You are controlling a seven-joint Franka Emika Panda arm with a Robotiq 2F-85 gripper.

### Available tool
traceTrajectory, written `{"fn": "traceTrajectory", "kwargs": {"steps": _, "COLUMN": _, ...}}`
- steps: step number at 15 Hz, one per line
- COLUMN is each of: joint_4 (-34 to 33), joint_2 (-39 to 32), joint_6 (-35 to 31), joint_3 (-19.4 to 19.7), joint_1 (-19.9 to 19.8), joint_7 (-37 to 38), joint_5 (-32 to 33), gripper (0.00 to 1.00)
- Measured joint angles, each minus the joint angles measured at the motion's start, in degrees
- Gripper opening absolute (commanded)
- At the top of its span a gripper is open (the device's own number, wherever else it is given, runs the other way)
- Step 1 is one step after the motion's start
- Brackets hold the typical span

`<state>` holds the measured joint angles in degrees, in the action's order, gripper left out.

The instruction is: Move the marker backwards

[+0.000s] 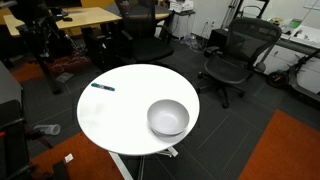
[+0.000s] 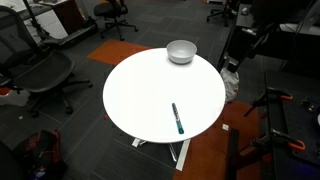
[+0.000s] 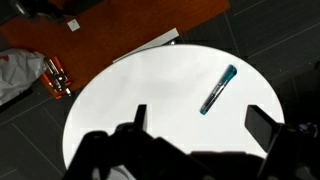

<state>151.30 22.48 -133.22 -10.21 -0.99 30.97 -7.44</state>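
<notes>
Wrist view showed the marker point(image 3: 218, 89) lying flat on the white worktop point(image 3: 120, 90), ahead of the gripper point(image 3: 200, 116) and slightly towards its right-hand finger in the picture. Its long axis ran diagonally, skewed to the line between the fingers. The gripper stood wide apart, empty, touching nothing, apparently well above. In an exterior view the marker point(image 2: 177, 118) lay near one rim, the grey bowl point(image 2: 181, 51) well apart opposite.

Marker point(image 2: 177, 118) on table point(image 2: 140, 90), opposite bowl point(image 2: 181, 51).
</notes>
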Motion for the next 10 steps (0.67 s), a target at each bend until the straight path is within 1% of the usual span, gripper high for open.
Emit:
{"fn": "traceTrajectory", "kwargs": {"steps": 2, "joint_4": -0.37, "joint_2": -3.05, "joint_6": -2.62, "joint_3": -0.66, "joint_1": 0.03, "joint_7": 3.09, "joint_5": 0.00, "gripper": 1.00}}
{"fn": "traceTrajectory", "kwargs": {"steps": 7, "joint_4": -2.80, "joint_2": -11.69, "joint_6": -9.34, "joint_3": -0.62, "joint_1": 0.19, "joint_7": 7.89, "joint_5": -0.59, "gripper": 1.00}}
{"fn": "traceTrajectory", "kwargs": {"steps": 10, "joint_4": -5.00, "joint_2": -16.72, "joint_6": -12.48, "joint_3": -0.57, "joint_1": 0.94, "joint_7": 10.96, "joint_5": -0.78, "gripper": 1.00}}
